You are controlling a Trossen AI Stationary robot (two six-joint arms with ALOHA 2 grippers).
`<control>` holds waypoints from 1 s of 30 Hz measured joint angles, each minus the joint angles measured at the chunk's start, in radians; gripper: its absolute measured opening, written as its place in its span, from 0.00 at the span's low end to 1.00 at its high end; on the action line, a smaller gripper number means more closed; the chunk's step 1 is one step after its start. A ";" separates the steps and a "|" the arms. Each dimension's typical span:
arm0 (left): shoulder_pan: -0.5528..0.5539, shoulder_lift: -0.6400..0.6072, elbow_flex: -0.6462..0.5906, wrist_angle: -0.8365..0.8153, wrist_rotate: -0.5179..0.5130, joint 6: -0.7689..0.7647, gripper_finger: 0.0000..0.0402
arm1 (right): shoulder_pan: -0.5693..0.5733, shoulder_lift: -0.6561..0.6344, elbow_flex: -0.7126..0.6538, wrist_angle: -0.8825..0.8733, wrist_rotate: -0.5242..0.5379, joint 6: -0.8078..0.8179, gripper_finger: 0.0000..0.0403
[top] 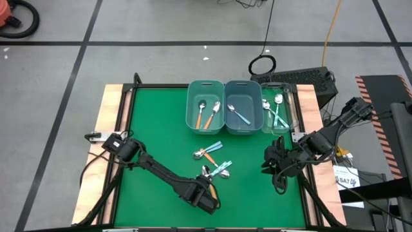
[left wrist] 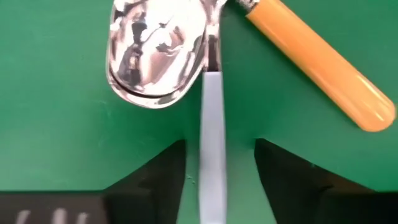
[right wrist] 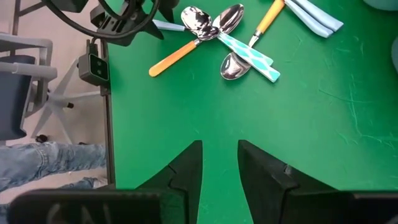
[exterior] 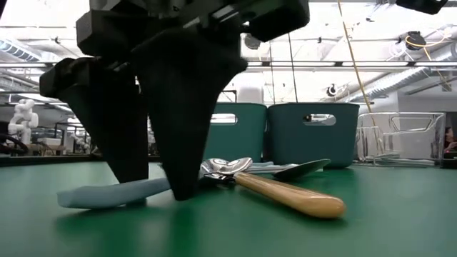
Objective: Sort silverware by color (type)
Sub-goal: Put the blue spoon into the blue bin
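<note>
At the near edge of the green table (top: 154, 129), the left gripper (left wrist: 216, 180) is down among a small pile of spoons, its fingers (left wrist: 155, 180) parted on either side of a light blue spoon handle (left wrist: 212, 143) that lies flat between them without being pinched. An orange-handled spoon (exterior: 285, 191) lies just beside it, its shiny bowl (left wrist: 158, 53) touching the blue handle. More spoons (top: 207, 153) lie near the table's middle. At the far side, three bins stand in a row: the left bin (top: 205, 87) holds orange spoons, the middle bin (top: 242, 87) a blue one, the clear bin (top: 286, 96) teal ones. The right gripper (right wrist: 219, 168) hovers over bare table at the right, fingers slightly apart, holding nothing
</note>
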State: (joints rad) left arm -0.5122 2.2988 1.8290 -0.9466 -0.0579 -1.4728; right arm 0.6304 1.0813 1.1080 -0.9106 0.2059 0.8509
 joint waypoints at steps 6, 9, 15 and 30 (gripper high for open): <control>0.011 0.002 0.000 -0.012 -0.030 0.017 0.24 | 0.000 0.000 0.000 0.000 0.000 0.001 0.24; 0.019 0.002 0.001 -0.014 -0.039 0.040 0.12 | 0.000 0.000 0.000 0.000 0.000 0.003 0.24; 0.024 0.006 0.062 -0.070 -0.099 0.092 0.12 | 0.000 0.000 0.000 0.001 0.003 0.004 0.24; 0.085 -0.007 0.530 -0.415 -0.317 0.193 0.12 | -0.001 0.000 0.000 0.070 0.135 0.069 0.24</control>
State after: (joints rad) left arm -0.4276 2.2921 2.3591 -1.3619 -0.3749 -1.2797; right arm 0.6296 1.0813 1.1080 -0.8405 0.3409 0.9201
